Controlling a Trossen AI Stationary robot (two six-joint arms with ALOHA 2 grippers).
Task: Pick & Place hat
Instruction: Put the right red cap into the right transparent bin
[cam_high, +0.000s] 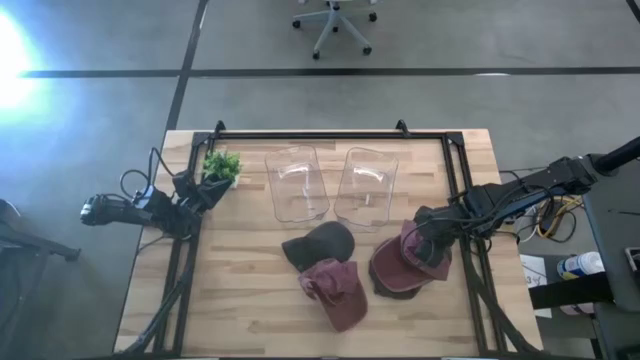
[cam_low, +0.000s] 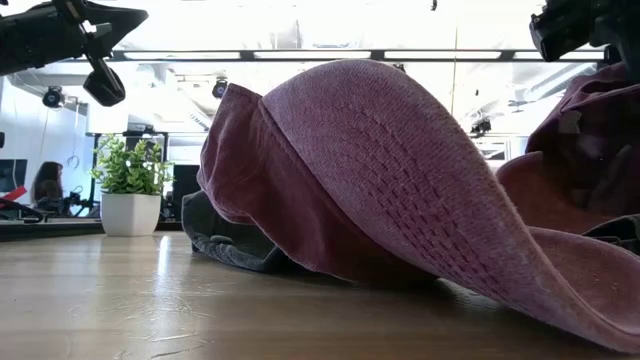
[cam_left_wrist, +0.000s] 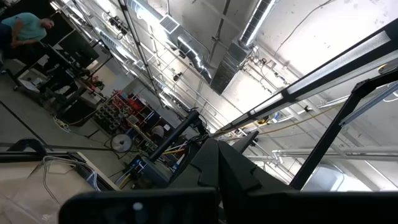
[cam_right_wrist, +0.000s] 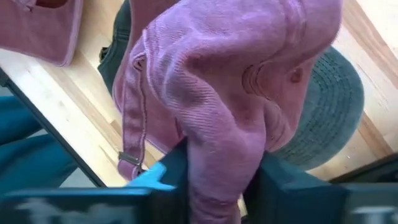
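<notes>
Pinching a bunched fold of the pink hat (cam_right_wrist: 236, 93), the right gripper (cam_high: 428, 243) holds it just over the table (cam_high: 240, 300). It looks soft, light and floppy, so grab thick cloth. The left gripper (cam_high: 165, 205) waits near the plant (cam_high: 221, 166); its fingers are shut.

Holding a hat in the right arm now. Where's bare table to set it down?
The right pincer grips a maroon hat. Bare wood lies along the near-left table, left of the dark hat and second maroon hat. It is crowded around the hats and the two clear bins.
</notes>
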